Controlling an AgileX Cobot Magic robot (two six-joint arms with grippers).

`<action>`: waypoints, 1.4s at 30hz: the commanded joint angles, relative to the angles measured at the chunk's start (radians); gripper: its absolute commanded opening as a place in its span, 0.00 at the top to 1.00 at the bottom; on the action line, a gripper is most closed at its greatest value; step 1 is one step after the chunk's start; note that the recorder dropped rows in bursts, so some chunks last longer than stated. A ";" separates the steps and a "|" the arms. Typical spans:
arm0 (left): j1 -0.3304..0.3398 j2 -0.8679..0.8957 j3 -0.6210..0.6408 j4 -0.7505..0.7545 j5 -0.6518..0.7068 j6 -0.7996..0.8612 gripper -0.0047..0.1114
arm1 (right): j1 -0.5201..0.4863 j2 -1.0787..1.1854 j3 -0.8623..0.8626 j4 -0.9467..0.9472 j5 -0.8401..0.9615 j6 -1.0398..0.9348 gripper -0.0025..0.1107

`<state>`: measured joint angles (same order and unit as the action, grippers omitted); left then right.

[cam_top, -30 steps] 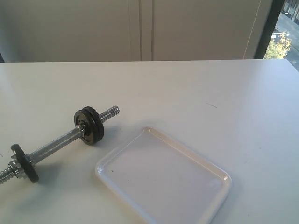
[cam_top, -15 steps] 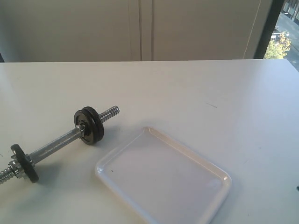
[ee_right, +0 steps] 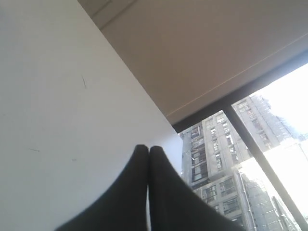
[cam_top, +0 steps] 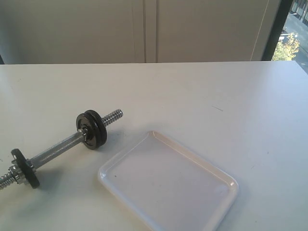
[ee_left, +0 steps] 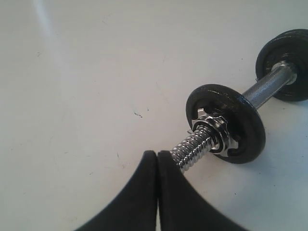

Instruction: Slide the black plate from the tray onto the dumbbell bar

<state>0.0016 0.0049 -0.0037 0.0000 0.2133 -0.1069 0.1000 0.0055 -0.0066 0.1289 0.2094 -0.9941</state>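
The dumbbell bar lies on the white table at the left. Two black discs sit pressed together near its far threaded end, with no nut outside the outer one. A single disc sits at its near end. The white tray beside the bar holds nothing, and no loose black plate shows anywhere. In the left wrist view my left gripper is shut and empty, its tips well above the table, only lining up in view with the bar's threaded end, past the star nut and disc. My right gripper is shut and empty above bare table. Neither gripper appears in the exterior view.
The table's far edge meets a pale wall. A window stands at the right, and the right wrist view shows the table's edge with buildings beyond.
A dark sliver at the right edge of the exterior view half a second ago is gone. The bar, discs and tray have not moved.
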 commanded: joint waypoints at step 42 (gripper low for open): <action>0.002 -0.005 0.004 0.000 -0.003 0.001 0.96 | -0.021 -0.006 0.007 -0.099 0.126 1.033 0.98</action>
<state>0.0016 0.0049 -0.0037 0.0000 0.2133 -0.1069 0.0870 0.0055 -0.0066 0.0975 0.3357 0.0368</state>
